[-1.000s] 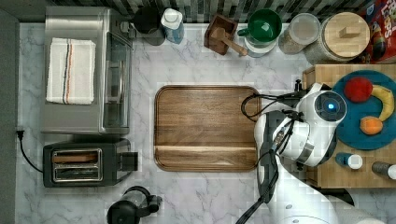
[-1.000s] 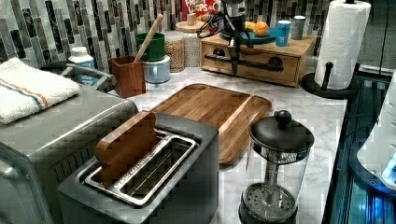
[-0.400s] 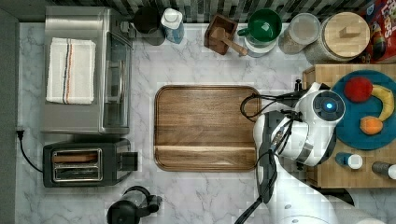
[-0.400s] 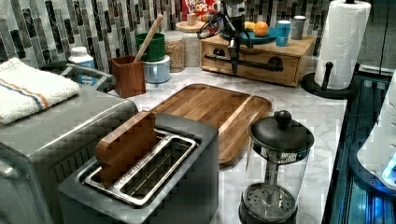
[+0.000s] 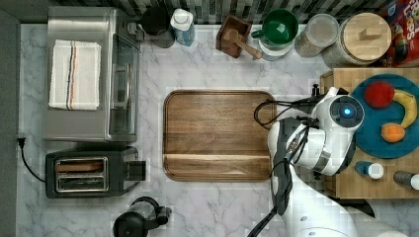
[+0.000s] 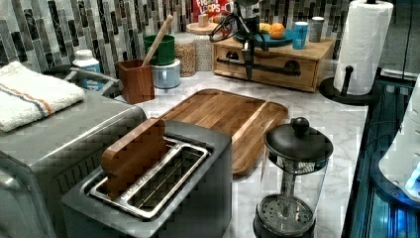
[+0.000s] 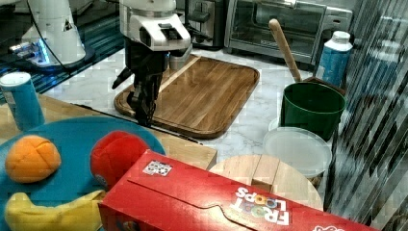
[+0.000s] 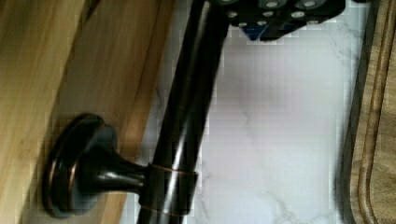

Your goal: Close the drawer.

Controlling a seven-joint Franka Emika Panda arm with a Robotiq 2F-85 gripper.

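I had the gripper [image 6: 248, 69] down at the black bar handle [image 6: 257, 66] on the drawer [image 6: 277, 67] front; whether it clamped the bar, I couldn't tell. The drawer sat under the plate-topped slab [image 6: 297, 49], beyond the cutting board [image 6: 223, 116] on the marble counter [image 6: 322, 119].

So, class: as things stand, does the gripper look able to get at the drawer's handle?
Probably yes. In the left view the gripper hangs right at the black handle on the drawer front, and nothing stands between them.
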